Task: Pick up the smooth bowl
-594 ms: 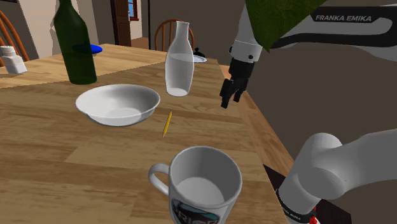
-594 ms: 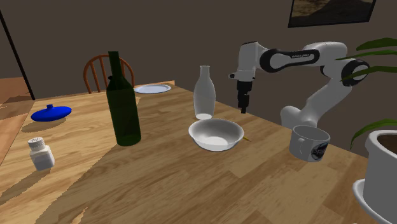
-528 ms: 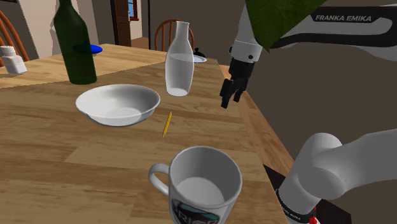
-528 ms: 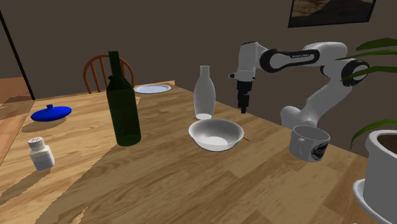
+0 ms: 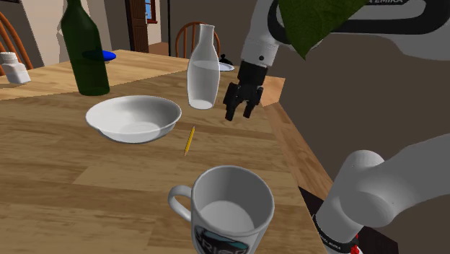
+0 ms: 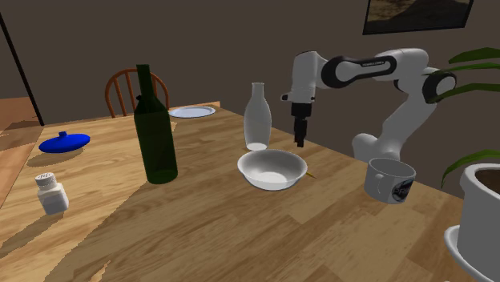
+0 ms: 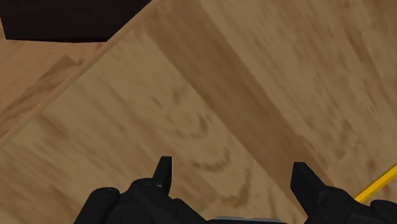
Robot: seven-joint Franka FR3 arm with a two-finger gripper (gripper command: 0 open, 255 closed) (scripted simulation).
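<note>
Gripper [image 5: 239, 114] fingers apart, nothing btwn; hangs over wood table [image 5: 72, 173], upper centre of shoulder view, right of clear bottle [image 5: 203, 68]. White bowl [image 5: 133, 119] on table centre-left, apart from gripper. Yellow pencil [image 5: 189, 140] just right of bowl.

Wooden plank table [image 5: 50, 173], light grain, takes up most of the room. One round-backed wooden chair [image 6: 118, 86] stands at its far edge, and a second chair [image 5: 9, 34] at the shoulder view's left. Walls [image 6: 72, 40] plain dark brown. Framed picture [image 6: 413, 14] hangs high. Small window [image 5: 149, 9] shows blue, set in dark woodwork.
</note>
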